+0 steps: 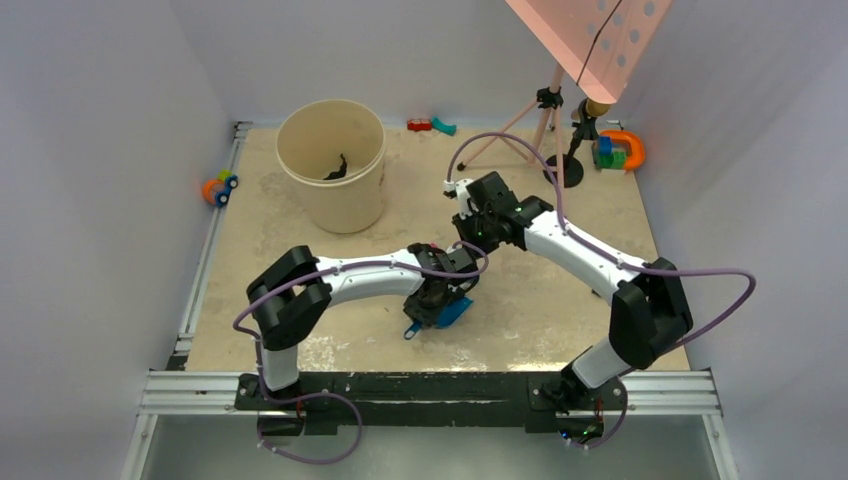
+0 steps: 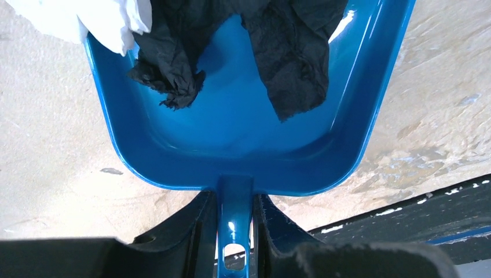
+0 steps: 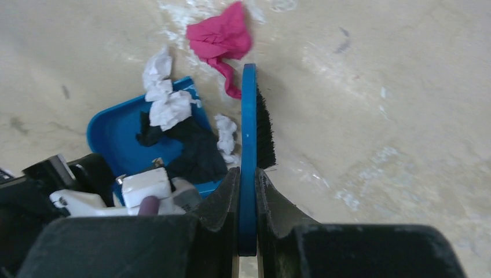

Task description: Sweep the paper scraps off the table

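Note:
My left gripper (image 2: 234, 231) is shut on the handle of a blue dustpan (image 2: 243, 127), which rests on the beige table (image 2: 52, 145). A black paper scrap (image 2: 289, 52) lies in the pan and a white one (image 2: 104, 20) sits at its mouth. My right gripper (image 3: 248, 191) is shut on a blue hand brush (image 3: 249, 116), its black bristles (image 3: 265, 130) just beside the pan's mouth. In the right wrist view, a pink scrap (image 3: 223, 37) lies on the table beyond the pan, and white scraps (image 3: 168, 107) sit at the pan's edge. From above, both grippers (image 1: 440, 295) (image 1: 470, 215) meet mid-table.
A beige bucket (image 1: 380, 150) with a black scrap (image 1: 337, 168) inside stands at the back left. An orange and blue toy (image 1: 219, 188) is at the left rail. Red and teal blocks (image 1: 430, 125), a tripod (image 1: 545, 120) and an orange ring toy (image 1: 618, 150) stand at the back.

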`<control>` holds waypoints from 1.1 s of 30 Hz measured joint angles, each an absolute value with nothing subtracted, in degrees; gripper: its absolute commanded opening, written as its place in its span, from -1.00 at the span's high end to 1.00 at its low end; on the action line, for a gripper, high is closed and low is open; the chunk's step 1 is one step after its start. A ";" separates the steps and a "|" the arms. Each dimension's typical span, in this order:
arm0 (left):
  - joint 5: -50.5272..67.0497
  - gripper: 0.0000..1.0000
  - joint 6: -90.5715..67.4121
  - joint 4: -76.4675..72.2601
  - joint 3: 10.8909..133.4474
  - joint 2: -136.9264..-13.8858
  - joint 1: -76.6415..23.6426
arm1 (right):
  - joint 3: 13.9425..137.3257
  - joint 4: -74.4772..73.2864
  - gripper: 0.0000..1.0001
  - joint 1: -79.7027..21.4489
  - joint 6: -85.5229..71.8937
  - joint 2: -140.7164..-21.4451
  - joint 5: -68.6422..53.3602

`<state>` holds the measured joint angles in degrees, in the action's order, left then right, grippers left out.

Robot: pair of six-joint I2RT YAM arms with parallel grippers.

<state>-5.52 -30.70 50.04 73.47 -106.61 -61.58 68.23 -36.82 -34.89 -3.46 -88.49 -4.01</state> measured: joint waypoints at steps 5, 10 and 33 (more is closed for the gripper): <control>-5.50 1.00 -30.52 51.70 73.12 -106.00 -60.60 | 64.66 -32.80 1.00 -34.61 -5.23 -85.41 -11.25; -5.91 1.00 -30.41 51.03 72.29 -105.82 -60.14 | 63.46 -32.60 1.00 -31.20 -7.73 -79.61 -15.68; -1.34 1.00 -30.92 42.98 62.87 -99.53 -56.21 | 76.84 -22.55 1.00 -24.80 -5.74 -95.48 -11.62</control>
<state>-1.34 -30.92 42.98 62.87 -99.53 -56.21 76.84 -22.55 -24.80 -5.74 -95.48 -11.62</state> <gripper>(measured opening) 0.289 0.117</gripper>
